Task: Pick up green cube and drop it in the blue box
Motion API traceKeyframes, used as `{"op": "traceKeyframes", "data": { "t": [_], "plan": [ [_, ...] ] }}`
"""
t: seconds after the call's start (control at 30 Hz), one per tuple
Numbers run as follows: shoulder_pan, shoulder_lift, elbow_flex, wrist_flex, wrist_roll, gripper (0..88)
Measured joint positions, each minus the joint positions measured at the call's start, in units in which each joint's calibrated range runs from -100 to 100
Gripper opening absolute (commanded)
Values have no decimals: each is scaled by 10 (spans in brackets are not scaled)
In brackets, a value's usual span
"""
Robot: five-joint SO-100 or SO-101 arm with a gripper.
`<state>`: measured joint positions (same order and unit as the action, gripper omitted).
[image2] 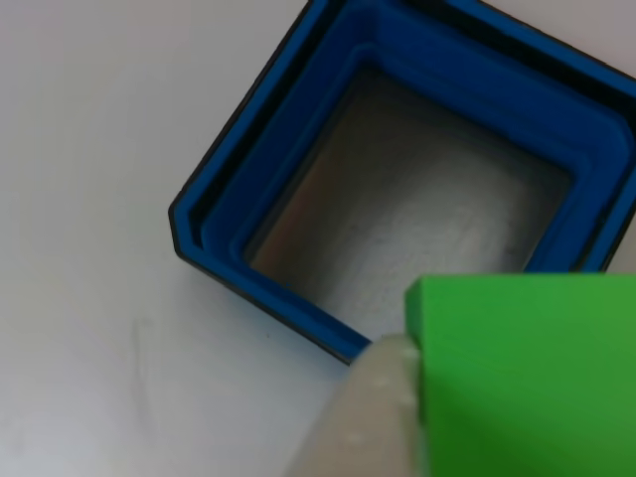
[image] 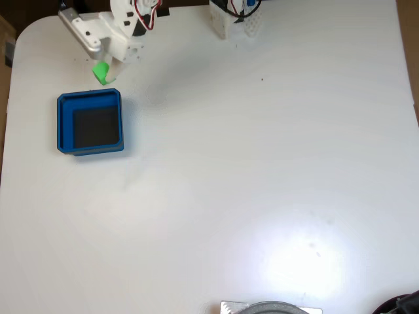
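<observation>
I have the white two-finger gripper (image: 103, 73) clamped on the small, rigid-looking bright green plastic cube (image: 101, 72) by opposite flat faces, probably light yet slippery, just beyond the near edge of the square blue thick-walled box (image: 63, 124)

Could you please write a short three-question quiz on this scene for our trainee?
1. True or false: the cube already lies in the box.
2. In the fixed view, the tool is at which side of the box: (a) its upper edge, (b) its lower edge, (c) its right?
3. What colour is the box floor?

Key: 1. False; the tool holds it. 2. (a). 3. Dark, near black.
</observation>
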<state>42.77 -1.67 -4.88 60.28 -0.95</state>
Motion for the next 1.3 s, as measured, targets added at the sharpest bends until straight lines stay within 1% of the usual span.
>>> {"op": "traceKeyframes", "data": {
  "t": [0.1, 0.37, 0.47, 0.63, 1.3],
  "plan": [
    [0, 33, 0, -60, 0, 25],
    [0, 155, 0, -265, 0, 25],
    [0, 189, 0, -310, 0, 25],
    [0, 230, 0, -325, 0, 25],
    [0, 233, 0, -325, 0, 33]
  ]
}}
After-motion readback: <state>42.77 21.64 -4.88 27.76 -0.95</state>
